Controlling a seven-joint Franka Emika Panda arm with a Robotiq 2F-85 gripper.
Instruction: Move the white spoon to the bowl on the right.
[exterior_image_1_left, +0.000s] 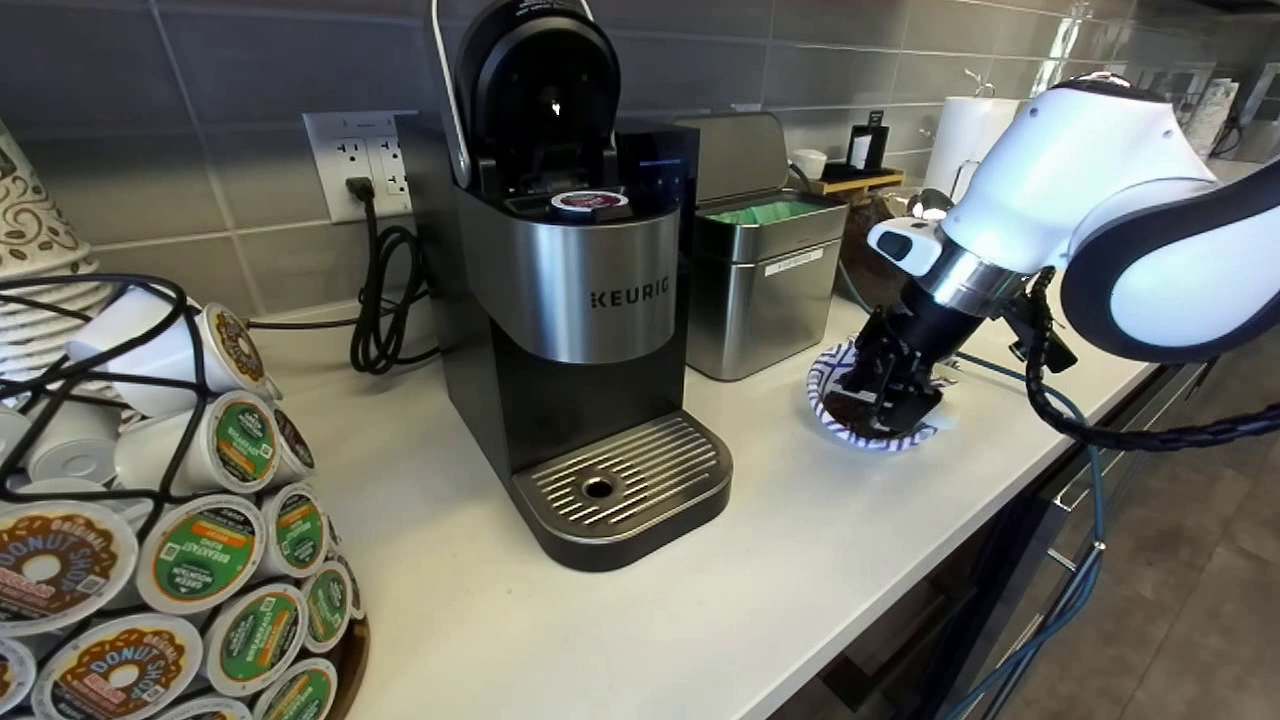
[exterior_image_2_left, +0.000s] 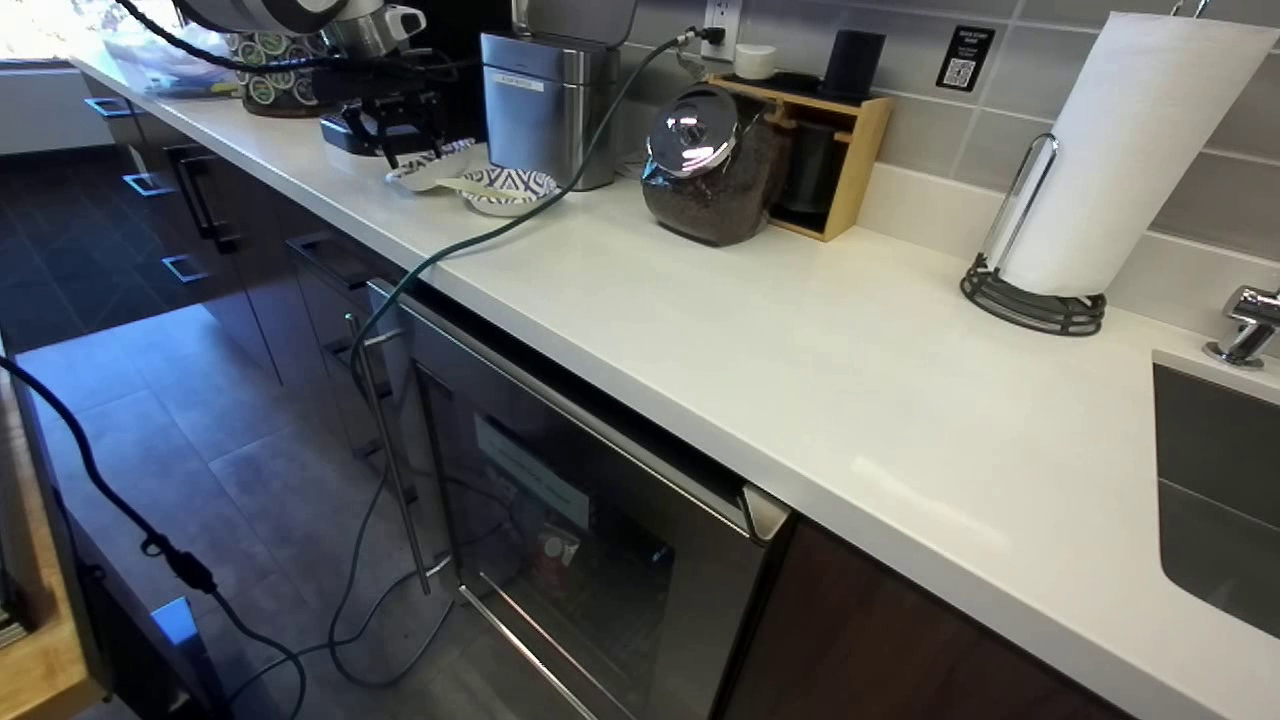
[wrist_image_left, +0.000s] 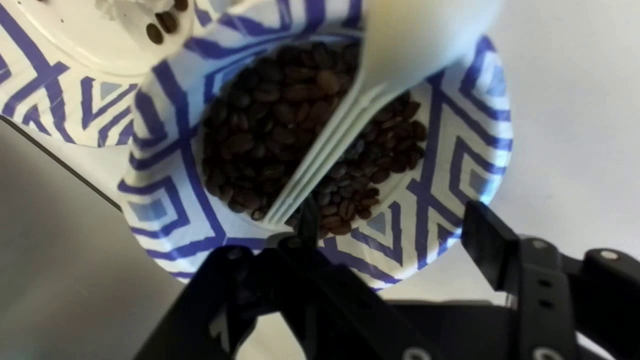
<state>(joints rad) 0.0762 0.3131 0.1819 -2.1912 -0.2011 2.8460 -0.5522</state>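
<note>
The spoon (wrist_image_left: 372, 92) looks smooth plastic, the bowl (wrist_image_left: 165, 205) paper.

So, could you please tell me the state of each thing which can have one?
White plastic spoon, handle over the coffee beans.
Patterned paper bowl, holding those beans.
Second patterned bowl, a few beans inside.
Jaws, open.
Keurig coffee maker, top raised, pod inside.
Black plug, in the outlet.
Metal canister, lid raised.
Glass jar, lid apparently on.
Paper towel roll, on its holder.
</note>
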